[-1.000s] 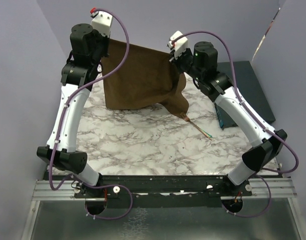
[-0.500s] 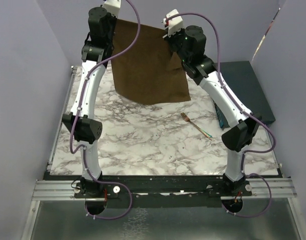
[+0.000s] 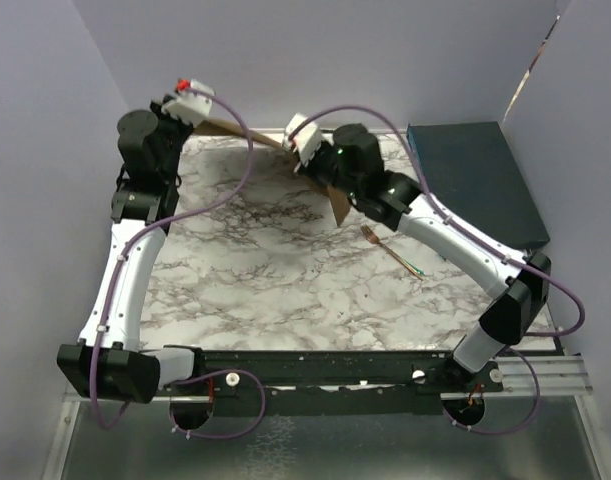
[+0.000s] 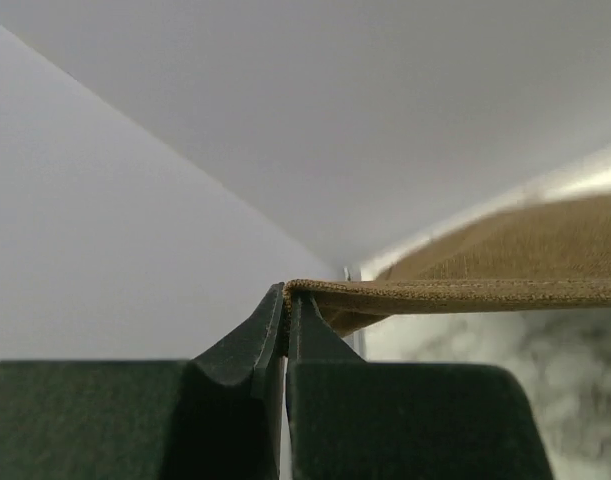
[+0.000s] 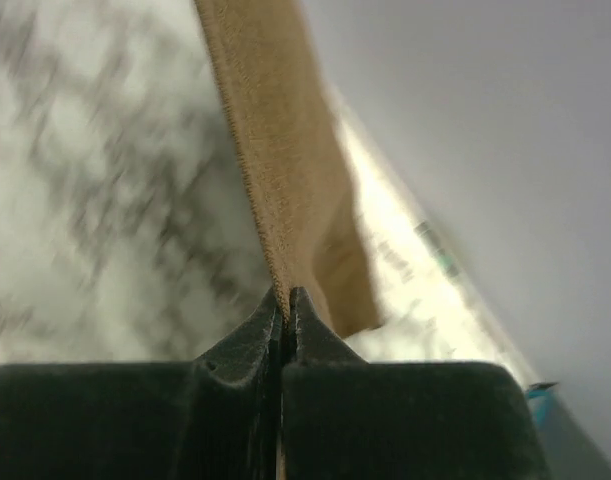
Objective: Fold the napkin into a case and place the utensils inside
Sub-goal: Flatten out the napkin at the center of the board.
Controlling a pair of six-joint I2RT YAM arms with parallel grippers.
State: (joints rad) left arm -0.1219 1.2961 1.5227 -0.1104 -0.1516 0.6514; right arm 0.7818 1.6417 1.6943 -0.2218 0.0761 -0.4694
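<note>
1. Nearest the arm bases, the marble table [image 3: 275,290] is bare across its near and middle parts.
2. A little farther, right of centre, lies the fork [image 3: 393,252]. Its long axis runs diagonally, prongs toward the far left and greenish handle tip toward the near right. It is flat on the table, just beside the right forearm and well apart from the left arm.
3. Beyond the fork, the right gripper [image 5: 286,298] has its jaws pressed together on the edge of the napkin [image 5: 275,180], which runs straight away from the fingertips.
4. The napkin is off the table, pulled taut between the two arms over the far part of it. The held edge runs left to right, and a loose flap hangs below the right gripper, just beyond the fork's prongs.
5. Farther left, the left gripper [image 4: 286,292] is clamped on the opposite corner, the hem stretching off to its right.
6. The cloth probably has to be laid flat next. The fork sits on the near side of it, so the right arm is the one to mind.
7. A dark box [image 3: 470,175] lies at the far right.
</note>
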